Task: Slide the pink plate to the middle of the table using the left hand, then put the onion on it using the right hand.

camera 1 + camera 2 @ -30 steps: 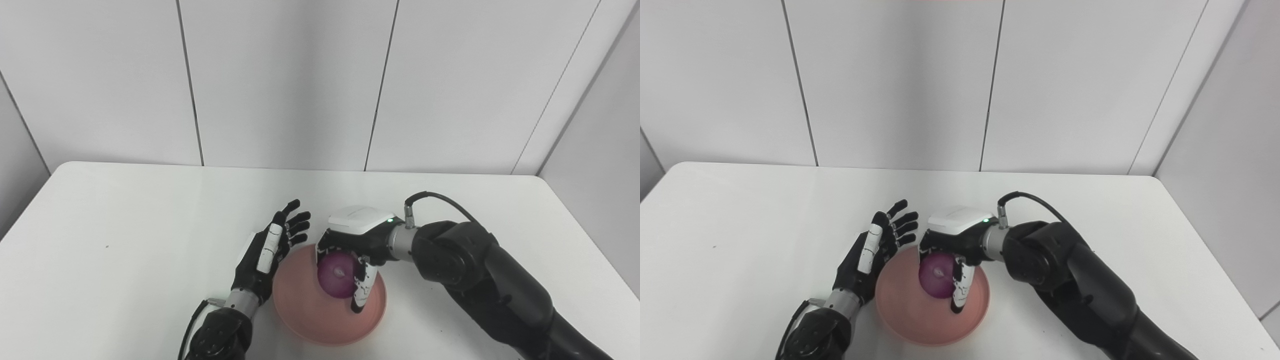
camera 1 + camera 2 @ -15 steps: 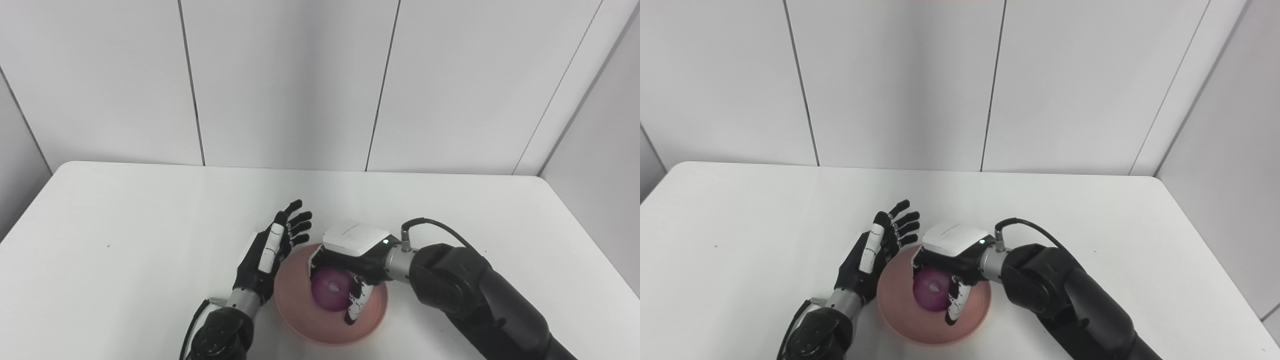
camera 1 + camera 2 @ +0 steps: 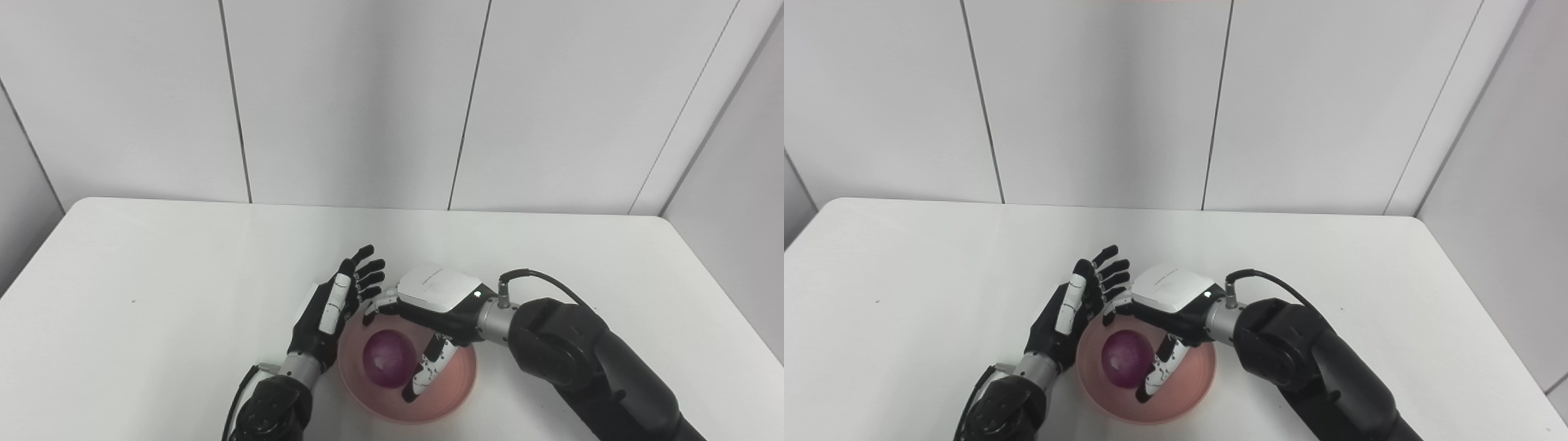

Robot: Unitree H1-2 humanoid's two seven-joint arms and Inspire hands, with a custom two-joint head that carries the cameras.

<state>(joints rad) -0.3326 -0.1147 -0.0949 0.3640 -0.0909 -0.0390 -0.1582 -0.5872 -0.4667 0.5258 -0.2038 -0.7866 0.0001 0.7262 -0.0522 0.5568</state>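
Onion lies in the pink plate mid-desk; the right hand above has its fingers spread, holding nothing, while the left hand, open too, guards the rim.

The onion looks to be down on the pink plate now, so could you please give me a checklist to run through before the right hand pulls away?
1. Onion lies inside the pink plate, not over the rim: ok.
2. Right hand has its fingers spread, off the onion: ok, though one finger lies close beside it.
3. Onion settled and not rolling: cannot tell from one moment.
4. Left hand open, holding nothing, beside the plate's left rim: ok.
5. Left hand actually touching the rim: cannot tell.
6. Plate in the middle of the table: ok, it sits about mid-table.
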